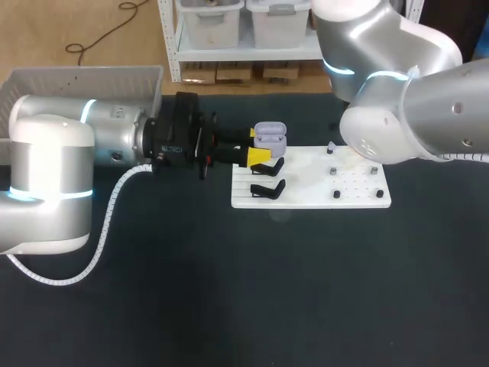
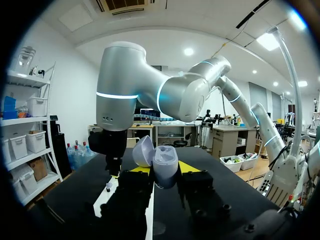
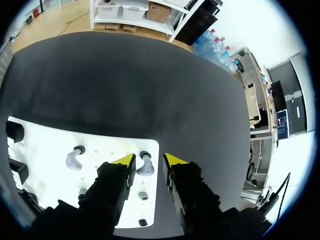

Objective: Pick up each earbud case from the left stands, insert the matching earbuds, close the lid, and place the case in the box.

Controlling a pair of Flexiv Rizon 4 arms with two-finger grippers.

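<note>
Inspecting progress: my left fingers (image 1: 260, 156) gripped the open lavender earbud case (image 1: 269, 136) at the white board's (image 1: 359, 191) edge; my right fingers (image 3: 124, 161) stood open over an earbud (image 3: 145, 169). Insertion, closing and boxing judged outstanding.

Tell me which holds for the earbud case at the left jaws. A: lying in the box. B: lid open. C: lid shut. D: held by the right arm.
B: the lavender earbud case between the left jaws has its lid swung back off the body.
</note>
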